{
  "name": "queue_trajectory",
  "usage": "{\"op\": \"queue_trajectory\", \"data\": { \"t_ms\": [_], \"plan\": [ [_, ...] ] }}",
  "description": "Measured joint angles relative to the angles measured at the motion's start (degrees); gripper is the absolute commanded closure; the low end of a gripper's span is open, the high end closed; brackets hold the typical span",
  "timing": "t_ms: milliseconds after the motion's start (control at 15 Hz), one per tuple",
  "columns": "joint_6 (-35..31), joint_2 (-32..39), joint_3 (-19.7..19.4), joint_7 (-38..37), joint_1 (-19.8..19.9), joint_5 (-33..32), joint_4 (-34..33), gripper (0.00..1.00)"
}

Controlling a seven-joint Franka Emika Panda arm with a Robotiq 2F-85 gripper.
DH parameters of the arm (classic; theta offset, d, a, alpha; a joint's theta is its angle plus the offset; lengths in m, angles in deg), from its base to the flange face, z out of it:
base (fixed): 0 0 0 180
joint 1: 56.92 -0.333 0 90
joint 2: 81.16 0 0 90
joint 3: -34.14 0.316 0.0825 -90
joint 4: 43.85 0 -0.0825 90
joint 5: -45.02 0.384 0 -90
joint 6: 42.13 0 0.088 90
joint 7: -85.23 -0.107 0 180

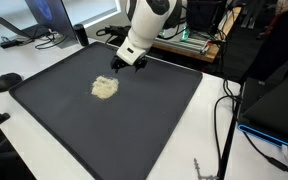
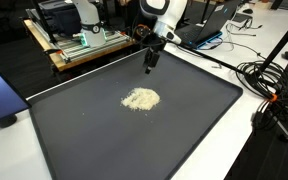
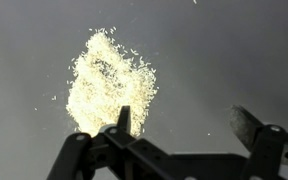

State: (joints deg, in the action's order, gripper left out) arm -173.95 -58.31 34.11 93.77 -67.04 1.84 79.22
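A small pile of pale beige grains (image 1: 104, 88) lies on a large black mat (image 1: 154, 120); it also shows in the other exterior view (image 2: 140, 99) and in the wrist view (image 3: 109, 85). My gripper (image 1: 130, 63) hangs above the mat, behind the pile and apart from it; it also shows in the other exterior view (image 2: 151, 66). In the wrist view the two fingers (image 3: 184, 125) stand wide apart with nothing between them. One finger is next to the pile's edge. A few loose grains lie scattered around the pile.
The black mat covers a white table (image 1: 14, 70). A laptop (image 1: 46, 22) and cables sit at the back in an exterior view. A wooden bench with electronics (image 2: 79, 45) stands behind the mat. Cables (image 2: 269, 80) lie beside the mat's edge.
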Motion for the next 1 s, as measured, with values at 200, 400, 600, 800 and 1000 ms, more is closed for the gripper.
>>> {"op": "queue_trajectory", "data": {
  "t_ms": [200,400,600,800,1000],
  "plan": [
    [3.85,0.46,2.20,0.91,-0.04,0.00,-2.76,0.00],
    [8.64,2.52,3.40,2.38,-0.04,0.31,-7.40,0.00],
    [13.35,6.38,3.76,5.84,0.21,1.71,-13.79,0.00],
    [17.32,10.87,3.87,11.19,1.14,5.76,-21.44,0.00],
    [20.65,15.04,4.12,17.03,2.77,11.21,-29.34,0.00]
  ]
}}
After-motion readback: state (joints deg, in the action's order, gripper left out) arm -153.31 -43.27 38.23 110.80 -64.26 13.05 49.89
